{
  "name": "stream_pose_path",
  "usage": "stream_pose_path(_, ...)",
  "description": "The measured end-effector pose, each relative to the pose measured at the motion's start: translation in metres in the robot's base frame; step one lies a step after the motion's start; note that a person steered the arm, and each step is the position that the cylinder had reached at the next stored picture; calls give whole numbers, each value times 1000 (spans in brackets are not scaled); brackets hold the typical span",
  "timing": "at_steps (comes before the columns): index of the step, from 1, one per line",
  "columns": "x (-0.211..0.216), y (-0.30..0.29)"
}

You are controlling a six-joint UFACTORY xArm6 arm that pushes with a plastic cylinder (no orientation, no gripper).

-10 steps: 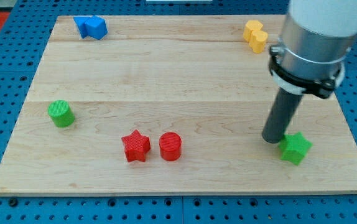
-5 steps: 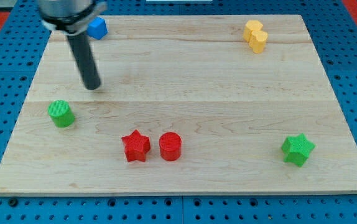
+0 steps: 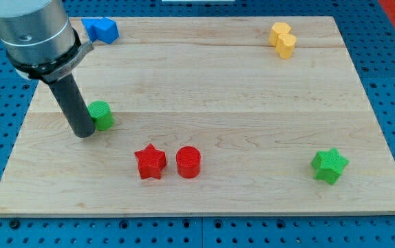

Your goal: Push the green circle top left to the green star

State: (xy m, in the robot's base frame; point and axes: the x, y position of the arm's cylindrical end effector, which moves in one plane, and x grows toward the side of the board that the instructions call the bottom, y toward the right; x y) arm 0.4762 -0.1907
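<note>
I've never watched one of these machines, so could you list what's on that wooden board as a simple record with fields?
tip: my tip touches the green circle's left side
green circle block: left-centre
green star block: lower right
red star block: bottom centre
red cylinder block: right of red star
blue block: top left
yellow block: top right
wooden board

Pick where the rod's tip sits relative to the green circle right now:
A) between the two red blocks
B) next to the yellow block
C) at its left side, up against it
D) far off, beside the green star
C: my tip stands at the view's left edge of the green circle, apparently touching it.
</note>
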Motion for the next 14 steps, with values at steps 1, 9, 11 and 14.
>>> stream_pose_path(1, -20, -24)
stream_pose_path(9, -12, 137)
stream_pose_path(11, -12, 209)
stream_pose_path(14, -2, 309)
